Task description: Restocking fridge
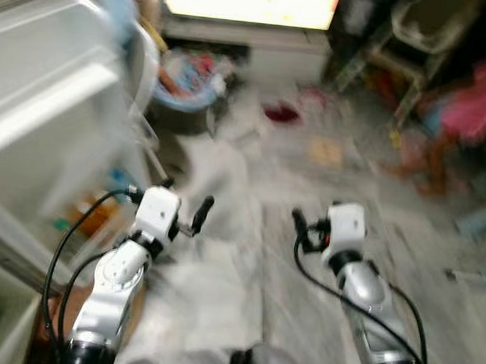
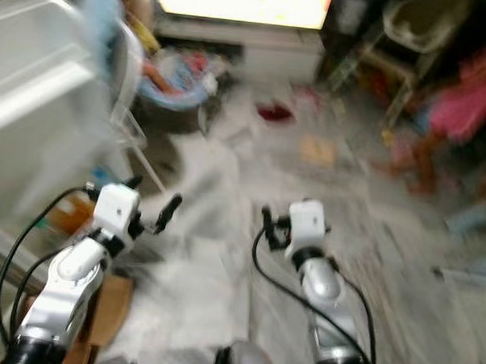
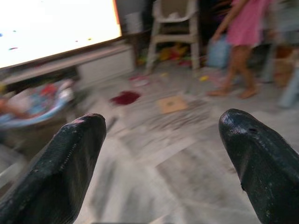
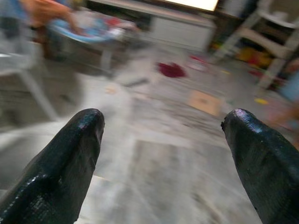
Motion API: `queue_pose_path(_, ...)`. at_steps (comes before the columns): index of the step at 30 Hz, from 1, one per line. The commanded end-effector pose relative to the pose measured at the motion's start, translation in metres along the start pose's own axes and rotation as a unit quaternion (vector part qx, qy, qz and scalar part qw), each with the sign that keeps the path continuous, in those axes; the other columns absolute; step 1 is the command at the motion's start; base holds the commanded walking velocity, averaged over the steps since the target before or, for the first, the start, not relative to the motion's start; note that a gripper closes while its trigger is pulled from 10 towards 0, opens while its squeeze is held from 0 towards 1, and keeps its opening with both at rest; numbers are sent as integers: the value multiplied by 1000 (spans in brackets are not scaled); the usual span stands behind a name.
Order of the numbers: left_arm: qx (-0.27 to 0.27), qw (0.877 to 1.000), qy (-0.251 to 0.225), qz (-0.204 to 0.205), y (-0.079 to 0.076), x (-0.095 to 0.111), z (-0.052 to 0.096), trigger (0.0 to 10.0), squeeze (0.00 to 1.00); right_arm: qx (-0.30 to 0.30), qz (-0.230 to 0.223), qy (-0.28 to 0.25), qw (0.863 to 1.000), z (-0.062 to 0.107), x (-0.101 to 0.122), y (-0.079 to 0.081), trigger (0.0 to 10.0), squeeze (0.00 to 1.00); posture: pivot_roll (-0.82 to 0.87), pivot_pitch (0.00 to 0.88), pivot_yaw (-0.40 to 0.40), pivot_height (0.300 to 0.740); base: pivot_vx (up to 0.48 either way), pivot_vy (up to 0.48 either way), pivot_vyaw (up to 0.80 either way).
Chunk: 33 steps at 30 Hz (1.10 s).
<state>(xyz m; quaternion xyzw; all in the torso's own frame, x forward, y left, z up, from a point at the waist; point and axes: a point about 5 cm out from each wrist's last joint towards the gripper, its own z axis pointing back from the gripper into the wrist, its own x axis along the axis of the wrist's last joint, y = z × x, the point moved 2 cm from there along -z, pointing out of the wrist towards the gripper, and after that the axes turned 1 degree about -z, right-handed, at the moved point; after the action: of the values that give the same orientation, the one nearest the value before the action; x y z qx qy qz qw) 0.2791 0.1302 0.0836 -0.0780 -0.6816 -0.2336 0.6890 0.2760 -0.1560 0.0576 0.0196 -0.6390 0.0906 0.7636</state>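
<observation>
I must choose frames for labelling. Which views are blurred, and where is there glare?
Both eye views are smeared by motion, the fridge and floor worst. The left wrist view has sharp fingers but a soft background, and its bright screen is blown out. The right wrist view is the same: fingers sharp, room streaked.

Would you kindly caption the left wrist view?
Left gripper open and empty above marbled floor, facing a bright screen.

Head stereo pair looking down, blurred, over marble floor [image 1: 248,255], wrist cameras facing forward low, sharing red cloth [image 3: 125,97]
</observation>
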Motion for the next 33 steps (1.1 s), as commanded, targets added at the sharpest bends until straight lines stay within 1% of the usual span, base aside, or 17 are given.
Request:
queue_pose_path(1,6,1000,1,-2,5,2,1,10000,0,-6,0,-10,1000,0,5,2,10000,0,39,77,-56,740,382,-266,-800)
queue_pose_path(3,0,1000,2,4,1,1,0,10000,0,-15,0,-13,1000,1,5,1,10000,0,34,75,-54,740,398,-253,-800)
queue_pose_path(4,-11,1000,4,8,-5,0,0,10000,0,-23,0,-15,1000,2,5,1,10000,0,22,69,-40,740,424,0,-800)
queue_pose_path(5,-11,1000,4,8,-5,0,0,10000,0,-23,0,-15,1000,2,5,1,10000,0,22,69,-40,740,424,0,-800)
queue_pose_path(7,-25,1000,7,14,-12,-1,0,10000,0,-34,-1,-17,999,4,5,0,10000,0,15,65,-35,740,428,0,-800)
queue_pose_path(9,-40,999,7,18,-18,-1,0,10000,0,-48,3,-20,999,8,4,-3,10000,0,6,56,-30,740,439,0,-800)
queue_pose_path(11,-47,999,6,20,-21,1,-1,10000,0,-54,9,-23,998,9,5,-5,10000,0,9,61,-31,740,442,0,-800)
queue_pose_path(12,-57,998,5,20,-25,2,-1,10000,0,-64,9,-24,998,11,4,-8,10000,0,13,63,-36,740,442,0,-800)
queue_pose_path(13,-57,998,5,20,-25,2,-1,10000,0,-64,9,-24,998,11,4,-8,10000,0,13,63,-36,740,442,0,-800)
queue_pose_path(14,-68,997,3,19,-28,3,0,10000,0,-74,8,-22,997,13,2,-10,10000,0,14,55,-32,740,450,0,-800)
queue_pose_path(17,-69,997,5,18,-26,1,-1,10000,0,-75,2,-24,997,11,2,-8,10000,0,14,49,-33,740,450,0,-800)
queue_pose_path(18,-57,998,9,14,-20,0,-4,10000,0,-77,0,-29,997,8,5,-7,10000,0,8,36,-31,740,345,0,-800)
queue_pose_path(19,-52,999,10,12,-17,0,-5,10000,0,-78,-1,-31,996,7,6,-6,10000,0,6,34,-31,740,345,0,-800)
queue_pose_path(22,-42,999,9,13,-12,0,-9,10000,0,-77,0,-37,996,5,9,-6,10000,0,4,29,-33,740,0,0,-800)
queue_pose_path(25,-28,1000,-2,6,-1,7,-20,10000,0,-73,9,-51,996,0,18,-8,10000,0,0,31,-46,740,0,0,-267)
queue_pose_path(30,-19,1000,-3,7,4,8,-22,10000,0,-80,15,-49,995,2,17,-13,10000,0,-3,38,-50,740,0,0,0)
queue_pose_path(33,-20,1000,-1,11,2,5,-17,10000,0,-83,14,-48,995,4,15,-13,10000,0,-8,34,-45,740,0,0,-800)
